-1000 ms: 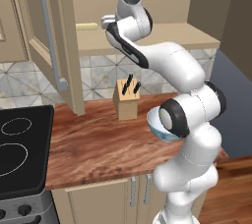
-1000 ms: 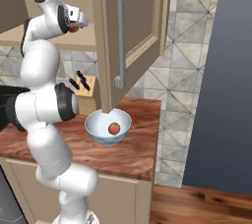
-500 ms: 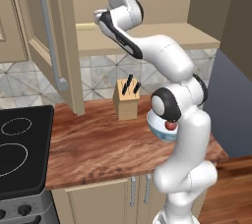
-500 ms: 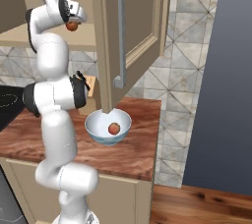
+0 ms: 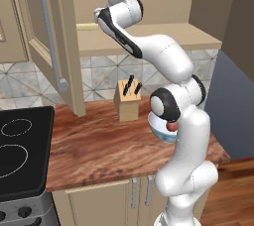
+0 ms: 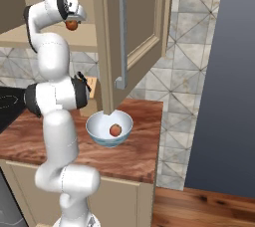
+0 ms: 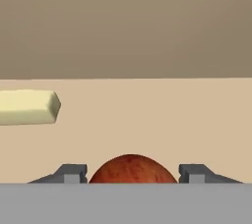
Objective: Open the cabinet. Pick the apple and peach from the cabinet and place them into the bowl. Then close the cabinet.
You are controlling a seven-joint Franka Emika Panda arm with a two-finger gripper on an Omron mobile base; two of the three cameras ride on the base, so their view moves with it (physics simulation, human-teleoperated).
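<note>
Inside the cabinet (image 6: 133, 19), the end effector (image 7: 132, 174) straddles a red fruit (image 7: 132, 169), its lower half cut off; contact unclear.

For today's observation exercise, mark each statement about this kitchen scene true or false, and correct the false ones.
1. The bowl holds one fruit. True.
2. Both cabinet doors are shut. False: the cabinet stands open, its doors swung outward.
3. A red-brown fruit sits between the jaws of the gripper. True.
4. The knife block lies on the stove. False: it stands upright on the wooden counter, by the tiled wall.
5. A pale yellow bar lies on the cabinet shelf. True.
</note>
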